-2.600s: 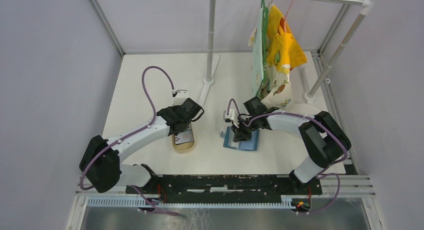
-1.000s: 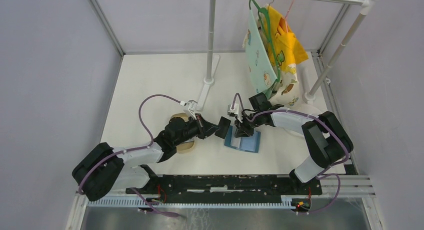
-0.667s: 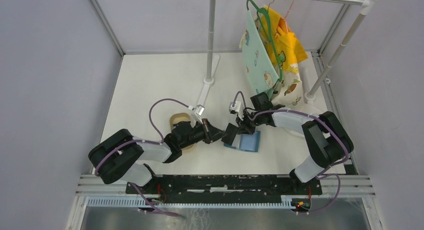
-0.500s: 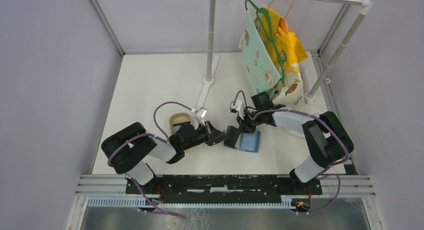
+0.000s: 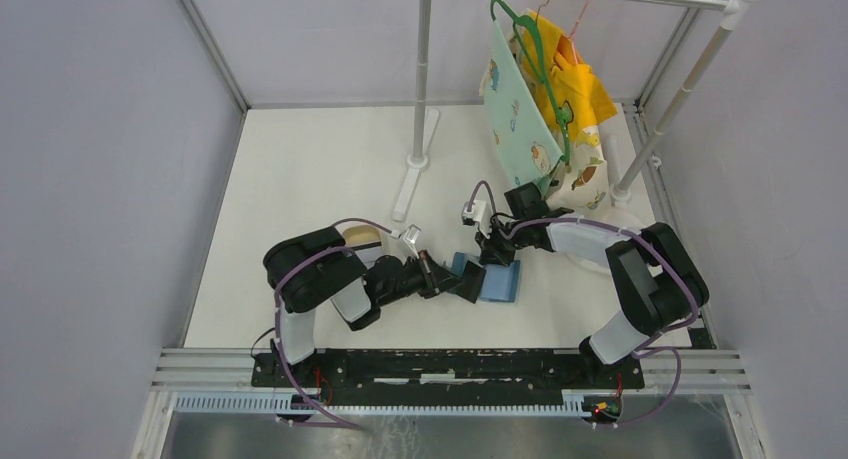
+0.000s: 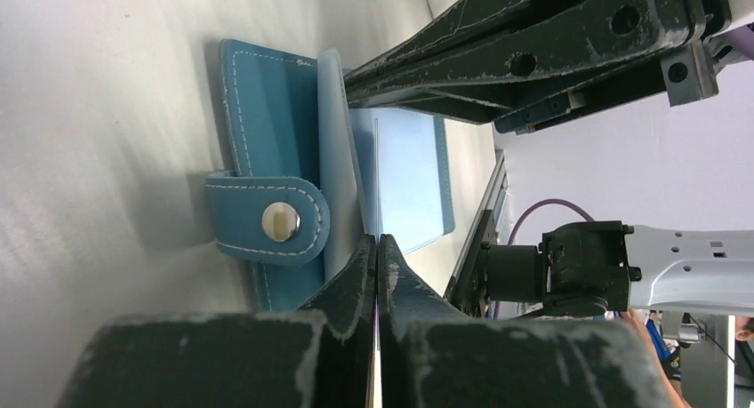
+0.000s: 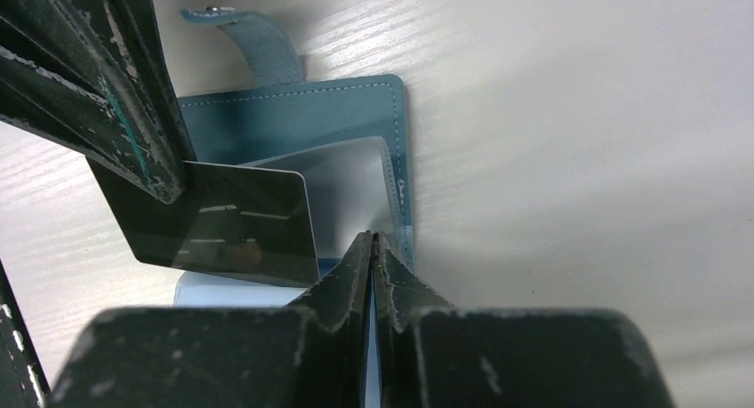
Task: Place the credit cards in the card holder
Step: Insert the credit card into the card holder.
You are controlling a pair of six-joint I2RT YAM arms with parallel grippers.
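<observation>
The teal card holder (image 5: 503, 282) lies open on the white table, its snap strap (image 6: 280, 221) sticking out to one side. My left gripper (image 5: 467, 279) is shut on a dark credit card (image 7: 236, 228). The card's far edge reaches over the card holder's (image 7: 293, 115) clear inner sleeve. In the left wrist view the card shows only as a thin line between the jaws of that gripper (image 6: 375, 241). My right gripper (image 7: 372, 237) is shut on the edge of the card holder's clear inner sleeve, beside the card. It comes in from behind in the top view (image 5: 492, 253).
A tan oval tray (image 5: 363, 238) is mostly hidden behind my folded left arm. A clothes rack stands at the back, its pole base (image 5: 416, 161) left of centre. Hanging cloths (image 5: 545, 89) dangle just behind my right arm. Walls close in on both sides.
My left arm has folded in and carried the dark card from the tray rightward to the card holder. My right gripper has closed on the clear inner sleeve's edge. The hanging cloths swung.
</observation>
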